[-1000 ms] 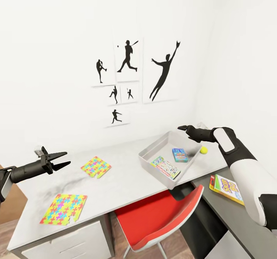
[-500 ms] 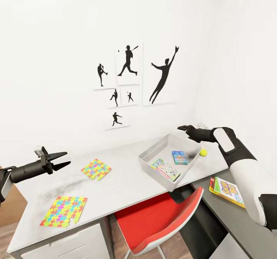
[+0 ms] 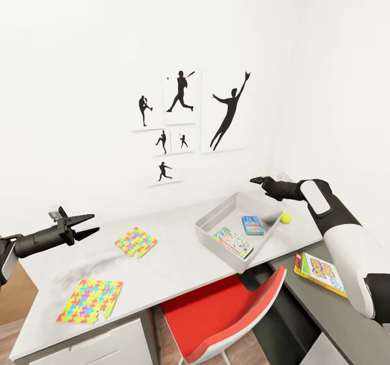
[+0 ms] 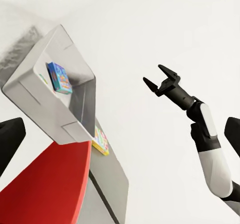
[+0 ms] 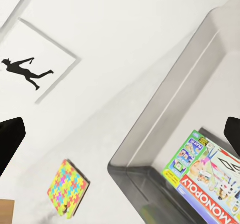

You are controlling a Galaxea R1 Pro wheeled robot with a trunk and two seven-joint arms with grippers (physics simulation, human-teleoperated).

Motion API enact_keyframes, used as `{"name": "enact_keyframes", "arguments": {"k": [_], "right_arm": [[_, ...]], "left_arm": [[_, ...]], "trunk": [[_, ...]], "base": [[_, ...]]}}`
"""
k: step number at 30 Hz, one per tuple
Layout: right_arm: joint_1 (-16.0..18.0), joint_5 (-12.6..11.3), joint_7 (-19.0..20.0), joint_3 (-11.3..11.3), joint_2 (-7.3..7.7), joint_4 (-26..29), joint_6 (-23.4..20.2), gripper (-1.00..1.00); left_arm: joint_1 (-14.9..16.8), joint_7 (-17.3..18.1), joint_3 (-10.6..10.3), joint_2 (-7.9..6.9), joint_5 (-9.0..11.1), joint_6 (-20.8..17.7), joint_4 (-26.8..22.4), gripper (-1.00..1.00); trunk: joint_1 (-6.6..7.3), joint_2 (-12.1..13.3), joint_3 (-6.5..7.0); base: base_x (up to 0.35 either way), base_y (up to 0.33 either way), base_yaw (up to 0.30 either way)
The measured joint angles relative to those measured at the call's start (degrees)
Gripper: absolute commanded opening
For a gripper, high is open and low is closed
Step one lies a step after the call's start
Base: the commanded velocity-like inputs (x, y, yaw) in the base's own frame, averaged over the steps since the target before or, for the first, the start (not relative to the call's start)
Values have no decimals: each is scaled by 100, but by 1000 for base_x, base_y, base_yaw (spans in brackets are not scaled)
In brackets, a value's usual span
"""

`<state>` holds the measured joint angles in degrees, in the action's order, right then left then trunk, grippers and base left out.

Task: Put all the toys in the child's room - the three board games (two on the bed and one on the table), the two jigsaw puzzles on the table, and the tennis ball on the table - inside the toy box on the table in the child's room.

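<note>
The toy box (image 3: pixel 216 225) sits on the white bench (image 3: pixel 173 256) toward its right end, its near corner reaching the bench's front edge. Inside lie two board games: a green-edged one (image 3: pixel 233 242) flat in the near part and a smaller blue one (image 3: pixel 252 225) beyond it at about 1 o'clock. The tennis ball (image 3: pixel 285 218) rests on the bench just outside the box, at 3 o'clock from it. A third board game, the yellow-red one (image 3: pixel 319 273), lies on the dark grey cabinet top (image 3: pixel 325 311) at 4 o'clock from the box, well apart from it.

Two jigsaw puzzles lie flat on the bench: one (image 3: pixel 135 242) at 9 o'clock from the box, the other (image 3: pixel 90 301) near the front left edge, at 8 o'clock.

The left gripper (image 3: pixel 86 224) hovers above the bench's left end, its fingers spread and holding nothing. The right gripper (image 3: pixel 258 180) hangs above the far rim of the box, at 12 o'clock from it; the left wrist view shows its fingers parted and empty (image 4: pixel 161 80).

A red chair (image 3: pixel 222 305) is tucked under the bench below the box. Black baseball silhouettes (image 3: pixel 184 115) hang on the white wall behind.
</note>
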<state>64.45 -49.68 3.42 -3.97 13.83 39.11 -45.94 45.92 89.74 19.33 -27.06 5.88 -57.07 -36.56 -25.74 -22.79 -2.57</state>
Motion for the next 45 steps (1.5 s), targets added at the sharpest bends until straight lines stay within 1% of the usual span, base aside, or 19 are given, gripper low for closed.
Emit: {"name": "enact_keyframes", "arguments": {"k": [35,45], "right_arm": [[4,-2,21,10,8,1,-2,100],[4,-1,24,15,9,1,-2,100]], "left_arm": [[4,1,-1,0,-1,2,-1,100],[4,1,-1,0,0,2,0,100]], "trunk": [[-2,-9,323],[-3,-9,419]], "base": [[0,0,0],[-76,0,0]]}}
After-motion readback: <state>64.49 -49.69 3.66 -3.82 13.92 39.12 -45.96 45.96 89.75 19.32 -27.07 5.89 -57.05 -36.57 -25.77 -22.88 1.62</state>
